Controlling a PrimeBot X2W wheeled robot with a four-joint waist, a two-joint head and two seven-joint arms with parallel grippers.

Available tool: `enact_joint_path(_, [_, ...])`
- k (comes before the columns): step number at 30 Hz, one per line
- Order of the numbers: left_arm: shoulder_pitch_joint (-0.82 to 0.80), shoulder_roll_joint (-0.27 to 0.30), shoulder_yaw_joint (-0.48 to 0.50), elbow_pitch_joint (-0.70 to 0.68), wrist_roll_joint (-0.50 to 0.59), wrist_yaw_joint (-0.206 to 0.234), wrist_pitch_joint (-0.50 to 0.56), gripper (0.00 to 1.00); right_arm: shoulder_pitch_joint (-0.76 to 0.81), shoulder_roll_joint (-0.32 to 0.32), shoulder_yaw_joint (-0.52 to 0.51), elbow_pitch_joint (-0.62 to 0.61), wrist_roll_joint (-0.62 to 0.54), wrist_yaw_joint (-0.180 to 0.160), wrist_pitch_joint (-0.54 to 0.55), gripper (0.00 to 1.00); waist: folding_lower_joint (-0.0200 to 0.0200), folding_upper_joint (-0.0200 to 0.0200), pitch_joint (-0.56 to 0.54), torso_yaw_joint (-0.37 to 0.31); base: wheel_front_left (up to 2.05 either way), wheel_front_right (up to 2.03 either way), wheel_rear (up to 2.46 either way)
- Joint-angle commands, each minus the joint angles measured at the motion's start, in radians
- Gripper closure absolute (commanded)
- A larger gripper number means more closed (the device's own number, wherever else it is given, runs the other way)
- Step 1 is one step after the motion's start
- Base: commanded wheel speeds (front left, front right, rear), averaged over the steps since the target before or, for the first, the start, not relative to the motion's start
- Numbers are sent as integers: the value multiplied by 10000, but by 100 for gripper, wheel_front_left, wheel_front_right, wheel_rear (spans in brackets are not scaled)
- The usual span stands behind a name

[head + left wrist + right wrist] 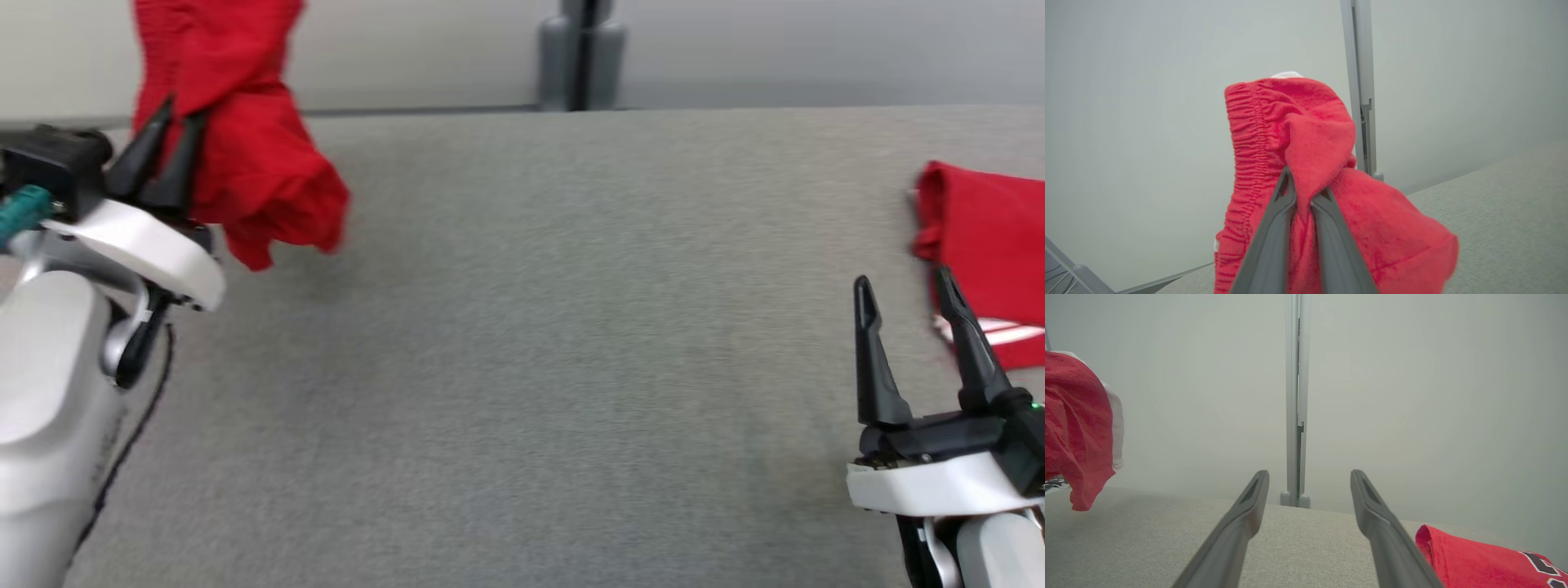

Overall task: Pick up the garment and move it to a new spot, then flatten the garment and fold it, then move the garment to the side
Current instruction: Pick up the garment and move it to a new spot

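Observation:
A red garment [245,155] with an elastic waistband hangs in the air at the far left, above the grey table [531,343]. My left gripper [171,122] is shut on a fold of it. In the left wrist view the fingers [1274,228] pinch the red garment [1306,163] just below its bunched top. The right wrist view shows the garment [1077,433] dangling at the left edge, clear of the table. My right gripper [906,294] stands open at the lower right with nothing between its fingers; the right wrist view shows the same wide gap [1309,477].
A second red cloth [988,253] with white stripes lies folded at the table's right edge, just beyond my right gripper, also seen as red cloth [1486,559]. A grey post [581,53] stands behind the table's far edge, against a pale wall.

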State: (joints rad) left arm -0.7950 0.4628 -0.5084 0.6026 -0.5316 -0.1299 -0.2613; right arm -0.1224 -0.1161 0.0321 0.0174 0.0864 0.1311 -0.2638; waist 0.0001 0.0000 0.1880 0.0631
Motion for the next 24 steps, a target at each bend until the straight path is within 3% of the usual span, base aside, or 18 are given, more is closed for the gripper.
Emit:
enact_joint_path(1, [199,-94,176,-604,271,22,-45,100,229,33,-138,-93,0,-9,-8,0,-1,0,-705,-932,0,0,0])
enact_joint_path(8, [1103,-1196,437,-2107,1133,153,-47,100,666,95,-478,-339,21,-9,-8,0,-1,0,-1003,-1562,0,0,0])
enact_joint_path(16, [3255,-2633,593,-3906,3297,230,-34,100,1100,-4,-840,-780,54,-7,-8,0,-1,0,-949,-1772,0,0,0])
enact_joint_path(24, [5687,-2825,-1,-4068,5118,581,-35,100,1207,87,-734,-787,124,-7,-7,0,-1,0,-875,-1444,0,0,0])
